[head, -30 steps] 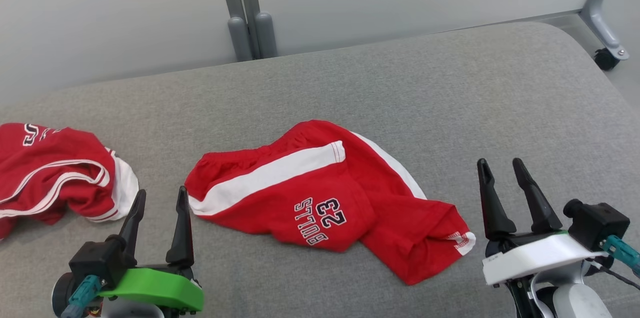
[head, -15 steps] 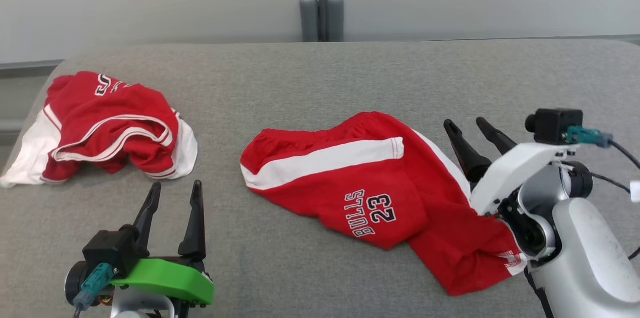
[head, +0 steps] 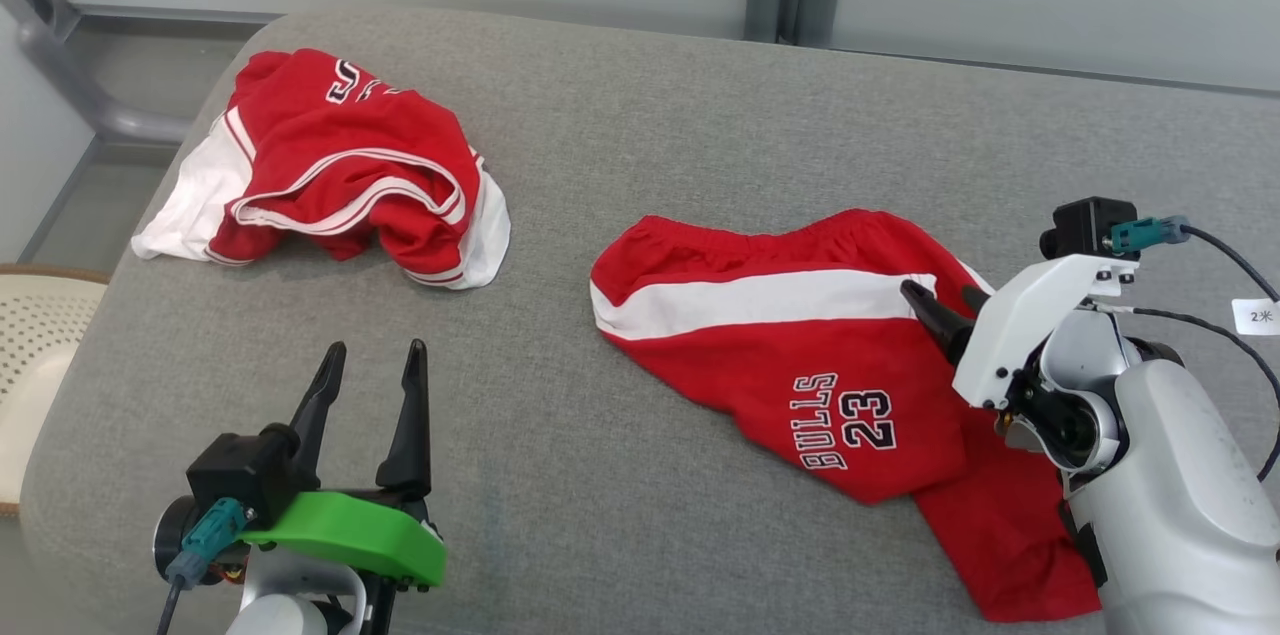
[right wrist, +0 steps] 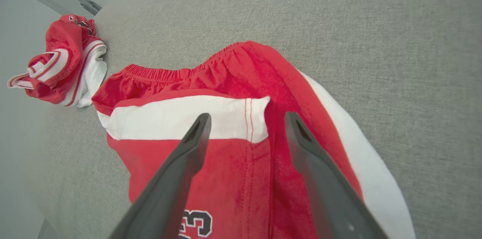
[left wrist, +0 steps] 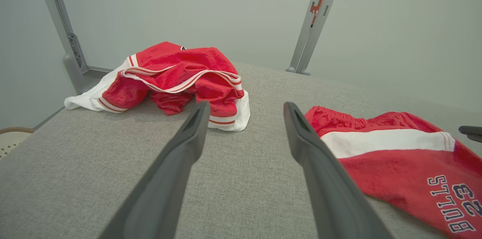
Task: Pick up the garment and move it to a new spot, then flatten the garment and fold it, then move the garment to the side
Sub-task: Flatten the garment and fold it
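The right gripper [head: 940, 295] has swung in from the near right and hangs over the red shorts [head: 800, 355], fingers wide, holding nothing. The shorts lie right of centre on the grey cushion [head: 650, 115]. The left gripper [head: 375, 347] stands wide and empty, near left. A second red garment [head: 340, 155] lies far left.

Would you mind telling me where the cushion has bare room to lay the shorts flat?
Bare cushion lies between the crumpled garment and the shorts, ahead of the left gripper, and behind both. The right gripper crowds the shorts.
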